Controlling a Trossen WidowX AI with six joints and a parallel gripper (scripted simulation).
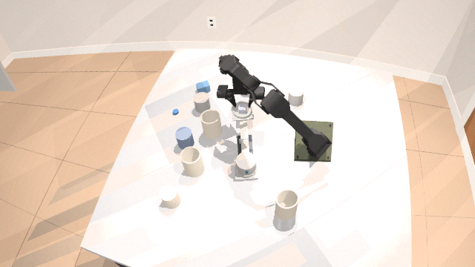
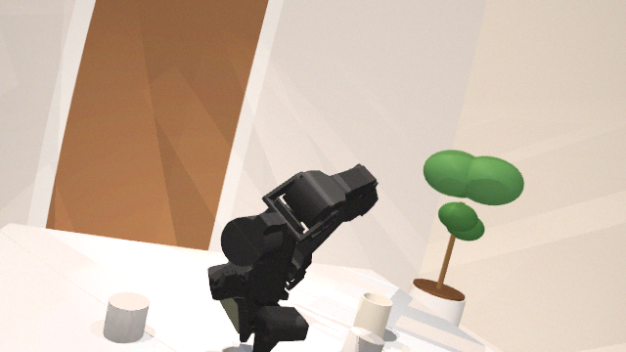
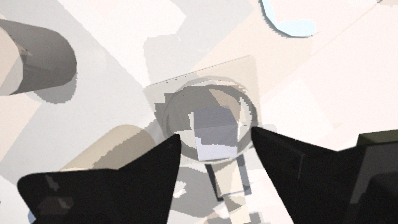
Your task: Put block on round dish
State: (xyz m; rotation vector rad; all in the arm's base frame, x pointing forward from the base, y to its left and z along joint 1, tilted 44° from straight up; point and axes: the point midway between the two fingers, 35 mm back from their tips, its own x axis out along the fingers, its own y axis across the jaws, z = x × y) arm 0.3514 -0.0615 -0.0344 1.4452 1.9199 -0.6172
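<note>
Gripper [image 3: 214, 137]: fingers apart, empty, straddling the block for a grasp.
Block [image 3: 216, 132]: uncovered on the balance's twelve o'clock pad.
</note>
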